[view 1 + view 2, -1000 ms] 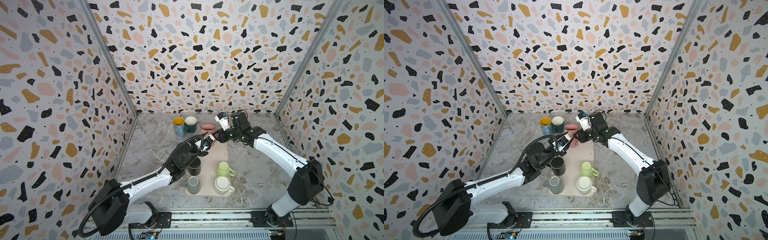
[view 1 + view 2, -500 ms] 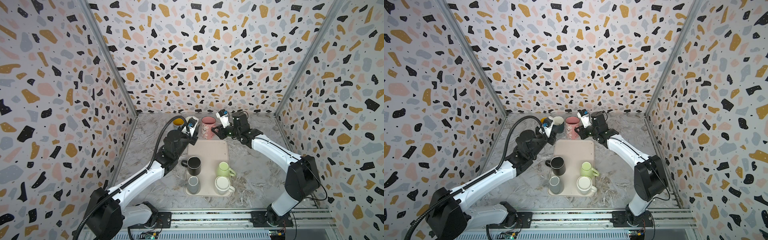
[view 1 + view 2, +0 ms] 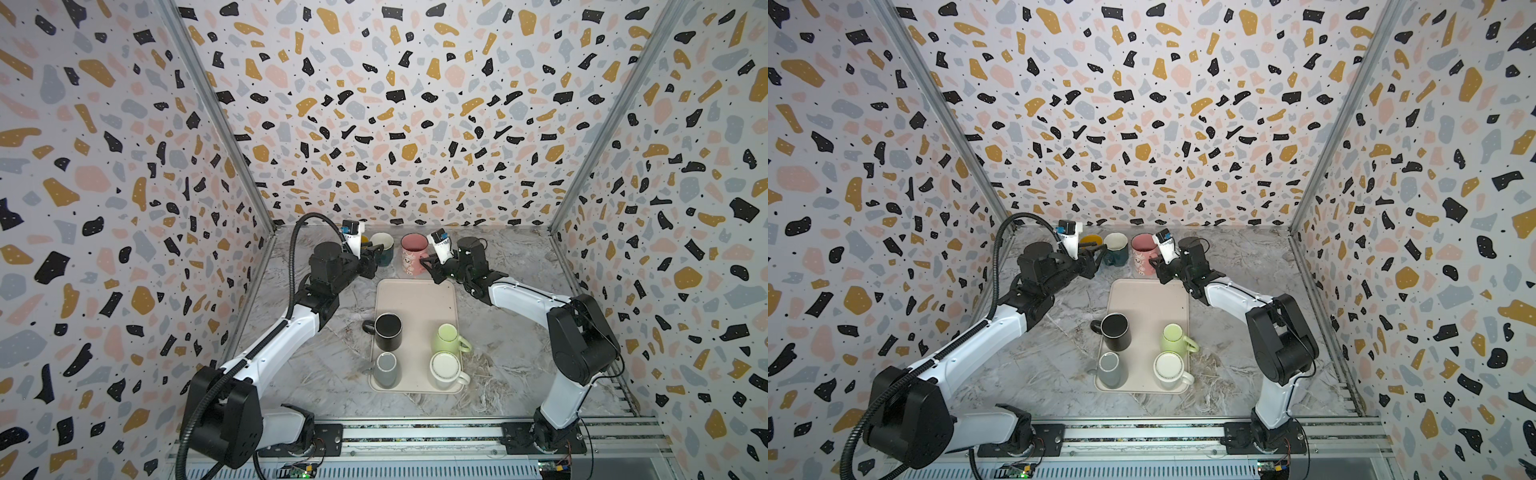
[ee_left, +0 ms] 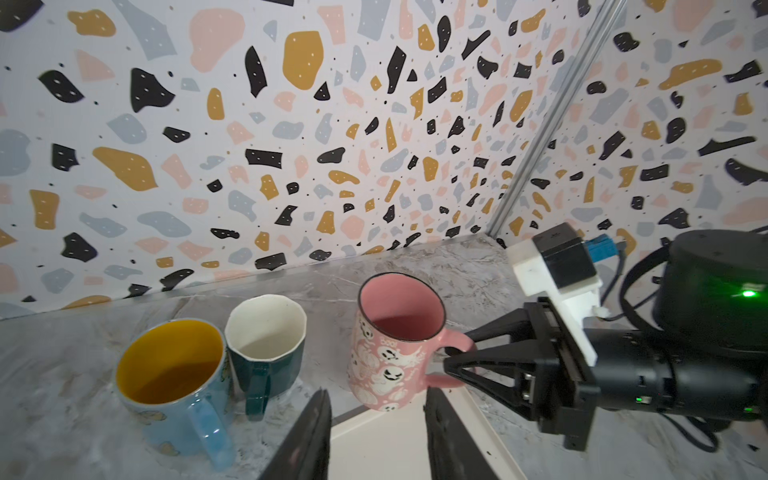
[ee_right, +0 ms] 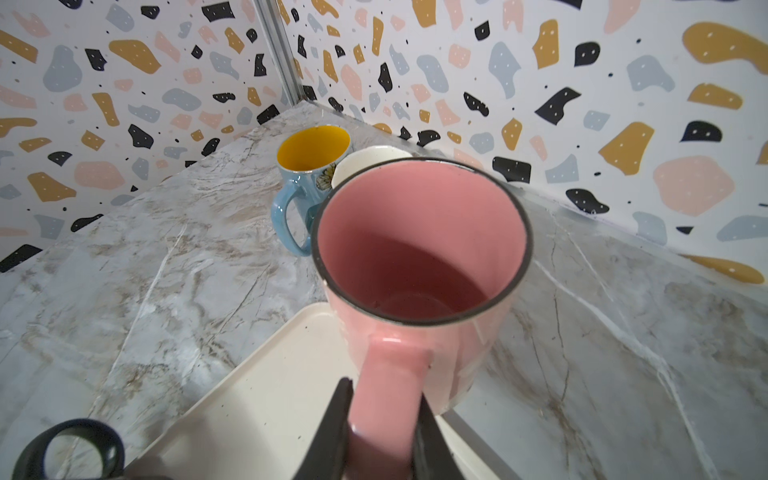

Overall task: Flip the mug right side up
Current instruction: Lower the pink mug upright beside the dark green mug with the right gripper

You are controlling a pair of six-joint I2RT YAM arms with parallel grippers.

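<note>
The pink ghost-print mug is held mouth up in the air above the far rim of the cream tray, leaning slightly in the left wrist view. My right gripper is shut on the mug's handle, one finger on each side of it. The mug's pink inside is empty. My left gripper is open, off to the left of the mug, with nothing between its fingers.
A blue mug with a yellow inside and a dark teal mug stand upright left of the pink one, close to my left gripper. Several mugs sit on the tray's near half, a black one among them. The back wall is close behind.
My left gripper has let go of the pink mug and drawn back to the left. My right gripper has carried the mug from over the tray to its far rim, mouth up.
</note>
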